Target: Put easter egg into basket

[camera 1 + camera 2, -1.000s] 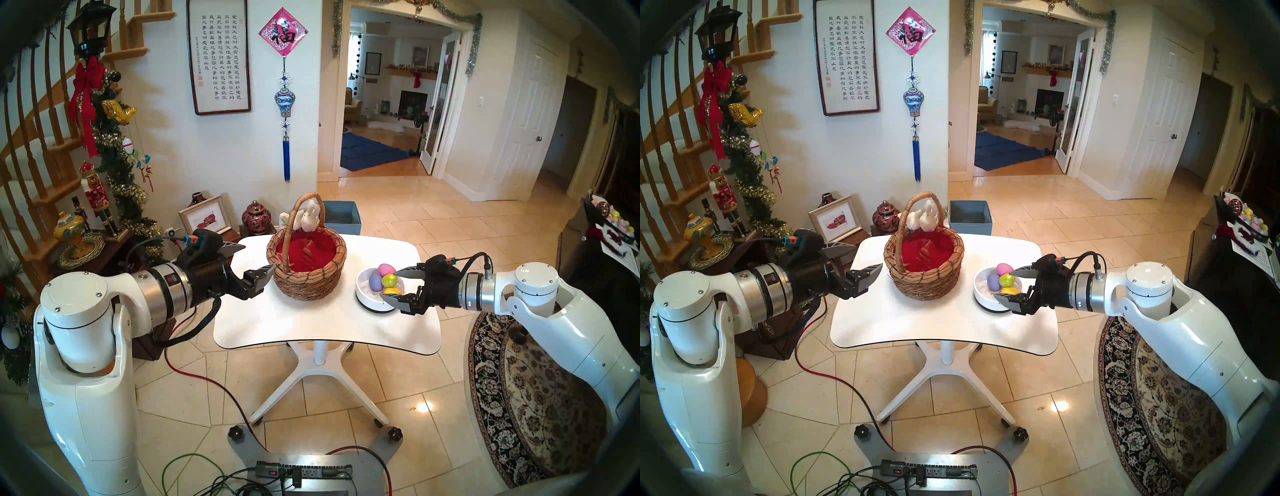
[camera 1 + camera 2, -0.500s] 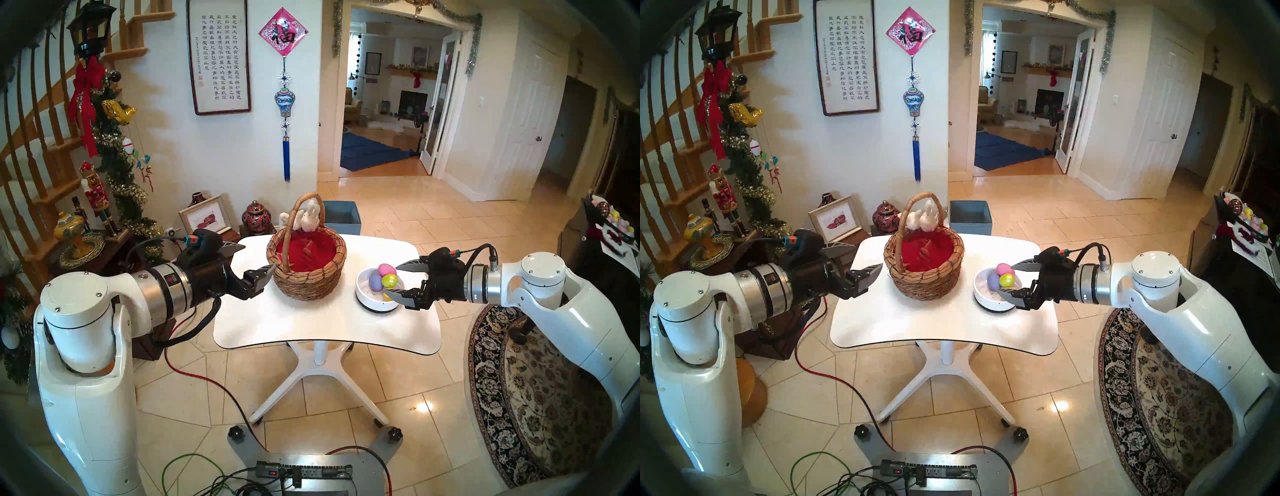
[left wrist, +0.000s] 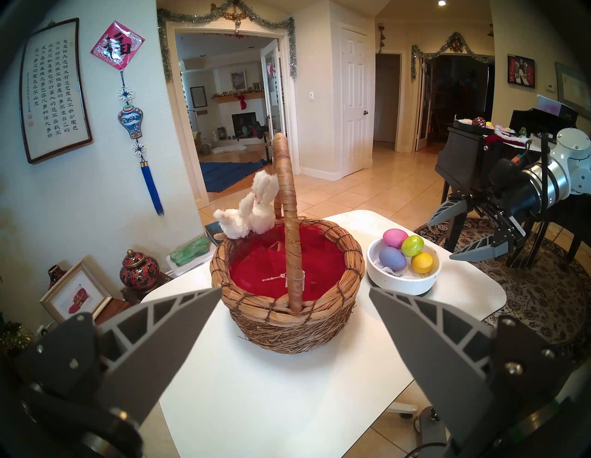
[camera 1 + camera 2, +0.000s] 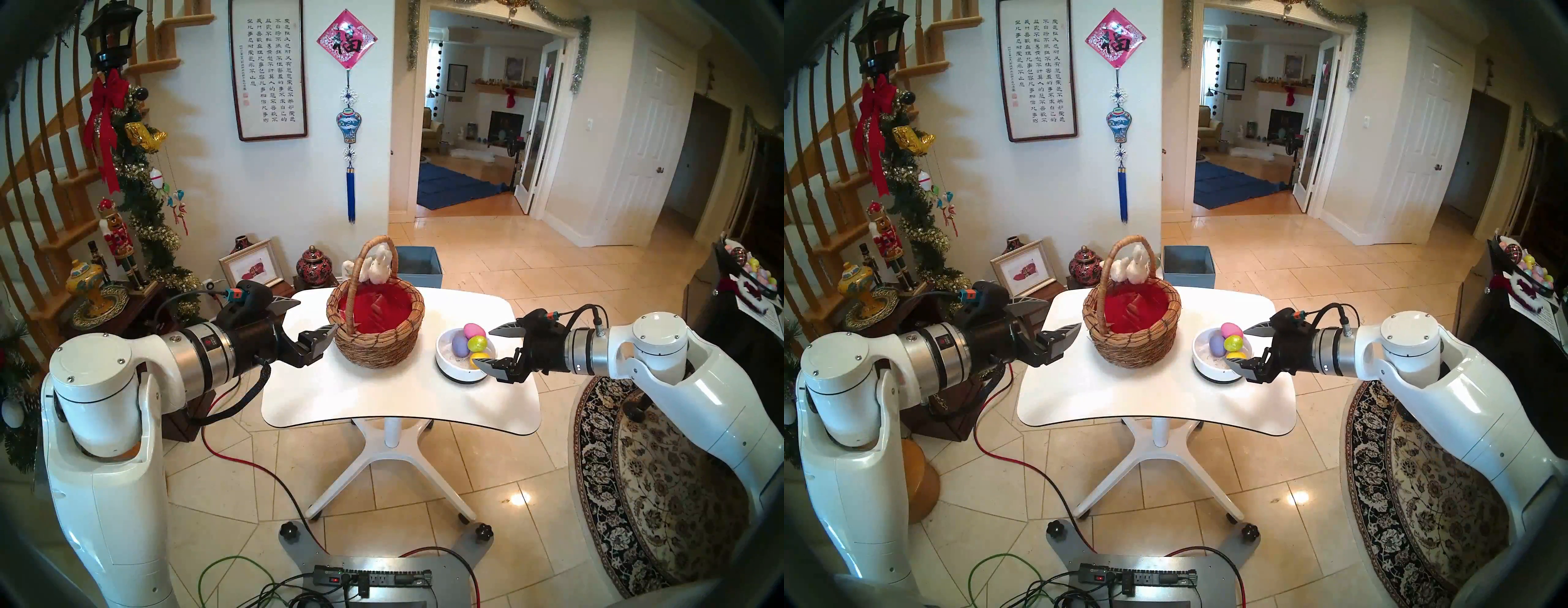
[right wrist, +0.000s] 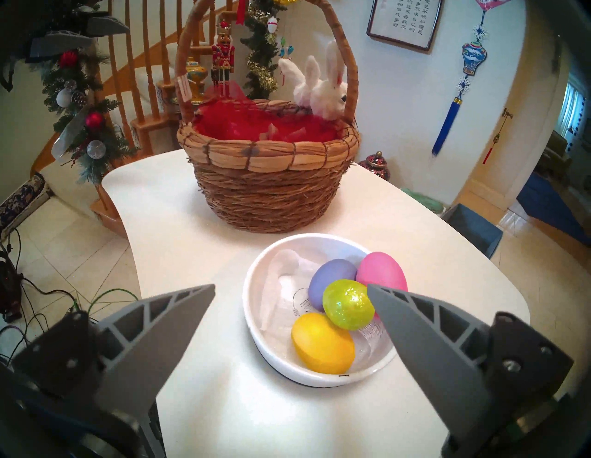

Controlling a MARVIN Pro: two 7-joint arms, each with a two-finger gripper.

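Observation:
Several easter eggs lie in a low white bowl (image 5: pixel 256 323) on the right of the table: pink (image 5: pixel 382 272), purple (image 5: pixel 331 281), glittery green (image 5: pixel 348 308) and yellow (image 5: pixel 323 342). The brown wicker basket (image 4: pixel 375 344), with red lining, a tall handle and a white plush bunny (image 4: pixel 377 267), stands at the table's middle. My right gripper (image 4: pixel 481 347) hangs open and empty just right of the bowl, a little above its rim and clear of the eggs. Left of the basket my left gripper (image 4: pixel 317 314) is open and empty, its near fingertip close to the wicker wall.
The white pedestal table (image 4: pixel 382 403) has bare surface in front of basket and bowl. A blue box (image 4: pixel 420 265) sits on the floor behind it. Vases and a framed picture (image 4: pixel 252 263) crowd the left. A piano with more eggs (image 4: pixel 751 271) stands at the right.
My right arm drew back and rose a little from the bowl, then came down and forward again, still open. The left arm, basket and eggs have not moved.

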